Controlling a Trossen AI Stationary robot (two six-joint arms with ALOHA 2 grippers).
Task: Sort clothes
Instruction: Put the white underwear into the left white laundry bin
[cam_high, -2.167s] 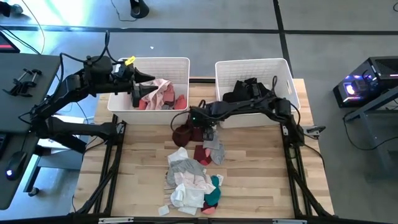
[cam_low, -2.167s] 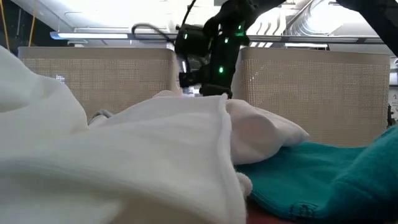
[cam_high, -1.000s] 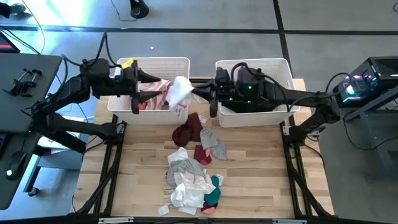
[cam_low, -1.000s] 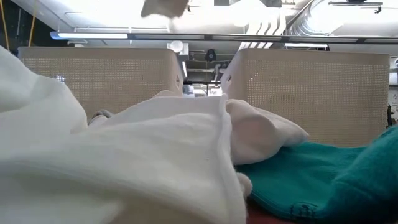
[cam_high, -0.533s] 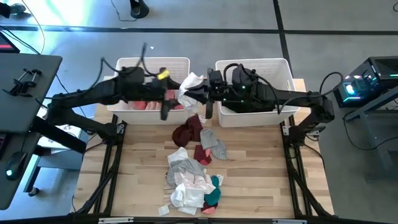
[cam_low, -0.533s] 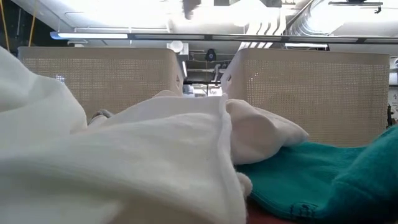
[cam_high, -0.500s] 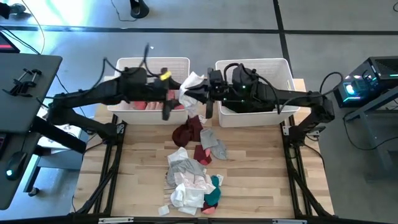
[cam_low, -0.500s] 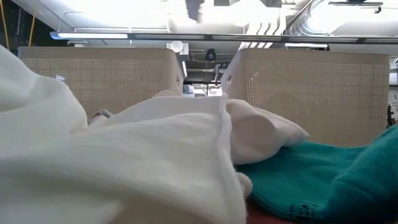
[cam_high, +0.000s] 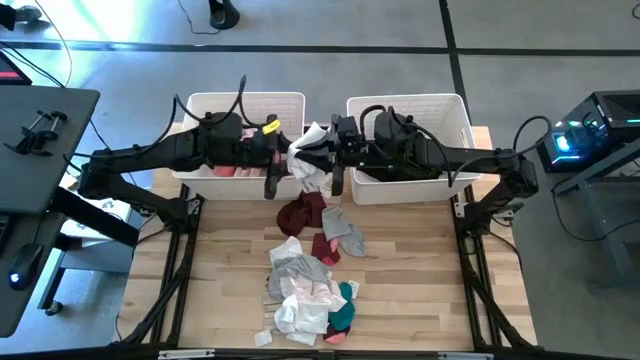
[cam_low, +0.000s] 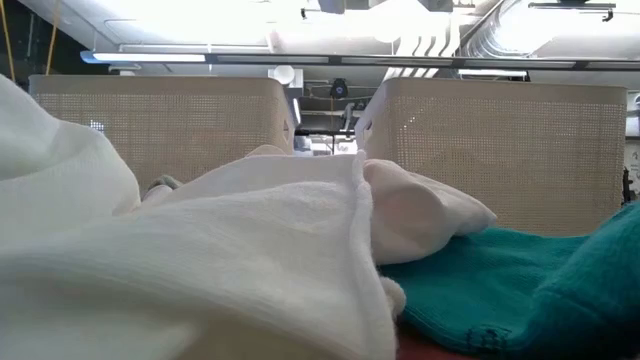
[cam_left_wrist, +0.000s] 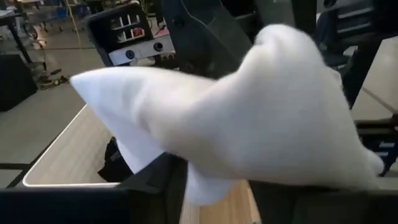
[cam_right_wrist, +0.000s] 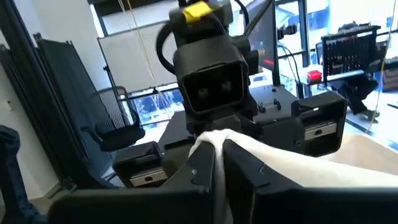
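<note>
A white garment (cam_high: 310, 152) hangs in the air in front of the gap between the two white baskets. My right gripper (cam_high: 316, 150) reaches in level from the table's right and is shut on it. My left gripper (cam_high: 292, 160) faces it from the table's left. It is partly open, and its fingers (cam_right_wrist: 146, 167) are closing at the garment (cam_left_wrist: 261, 124). The other clothes (cam_high: 310, 275) lie in a heap on the table's near half, with a maroon piece (cam_high: 302, 212) at the heap's far end. My right gripper pinches a top fold of the white garment (cam_right_wrist: 210, 140) between its two fingers, coming level from the table's right. The rest of the garment hangs below and beside the fingers, clear of the table. My left gripper: whether its fingers touch the garment I cannot tell.
The left basket (cam_high: 200, 104) holds pink and coral pieces (cam_high: 235, 170), and the right basket (cam_high: 456, 106) holds black ones. Both stand at the table's far edge under the arms. In the low view, white cloth (cam_low: 200, 270) and teal cloth (cam_low: 520, 290) fill the foreground.
My left gripper has swung from over the left basket toward the table's right and come up to the white garment, dropping a little. My right gripper has shut on the garment and risen from low over the clothes with it in its hold.
</note>
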